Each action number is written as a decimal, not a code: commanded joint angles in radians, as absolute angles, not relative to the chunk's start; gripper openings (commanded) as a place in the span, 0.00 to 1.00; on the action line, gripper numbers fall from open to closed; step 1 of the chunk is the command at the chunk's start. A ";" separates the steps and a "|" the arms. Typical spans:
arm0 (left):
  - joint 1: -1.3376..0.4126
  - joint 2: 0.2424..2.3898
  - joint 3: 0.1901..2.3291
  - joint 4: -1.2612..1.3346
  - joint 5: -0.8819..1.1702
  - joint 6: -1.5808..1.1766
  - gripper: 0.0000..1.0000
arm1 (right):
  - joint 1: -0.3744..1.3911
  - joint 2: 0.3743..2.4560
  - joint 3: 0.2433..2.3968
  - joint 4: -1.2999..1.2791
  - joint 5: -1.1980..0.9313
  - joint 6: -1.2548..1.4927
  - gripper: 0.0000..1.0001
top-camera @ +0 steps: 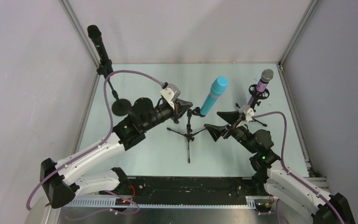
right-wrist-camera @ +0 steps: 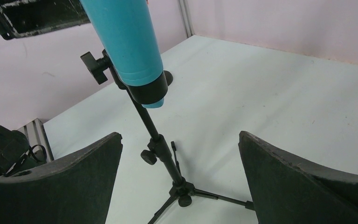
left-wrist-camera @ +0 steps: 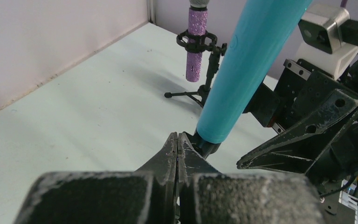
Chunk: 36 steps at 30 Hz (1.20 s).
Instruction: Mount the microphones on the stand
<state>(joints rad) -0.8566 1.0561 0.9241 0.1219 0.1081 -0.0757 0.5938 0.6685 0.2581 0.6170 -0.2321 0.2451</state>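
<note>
The turquoise-blue microphone [top-camera: 213,95] sits tilted in the clip of the centre tripod stand [top-camera: 189,133]. It also shows in the left wrist view [left-wrist-camera: 247,65] and the right wrist view [right-wrist-camera: 126,42]. My left gripper [top-camera: 186,106] is shut and empty, its tips [left-wrist-camera: 178,137] above the black clip [left-wrist-camera: 207,145] under the microphone's lower end. My right gripper [top-camera: 216,126] is open and empty just right of the stand, whose pole [right-wrist-camera: 161,144] shows beyond its fingers. The purple glitter microphone [top-camera: 261,86] sits in its own tripod stand at the right. The long black microphone [top-camera: 98,44] stands in a round-base stand at the far left.
White walls and metal corner posts enclose the table on three sides. The black stand's round base [top-camera: 121,107] lies close to my left arm. Tripod legs [top-camera: 189,154] spread over the table between the arms. Purple cables loop over both arms.
</note>
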 commanded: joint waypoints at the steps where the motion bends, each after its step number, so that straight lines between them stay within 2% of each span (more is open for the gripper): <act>1: -0.880 1.082 0.923 0.136 0.125 -0.042 0.00 | 0.597 0.660 0.250 0.629 -0.219 0.257 1.00; 36: -0.907 1.186 0.590 0.245 -0.051 -0.092 0.00 | 0.596 0.602 0.220 0.569 -0.206 0.257 0.99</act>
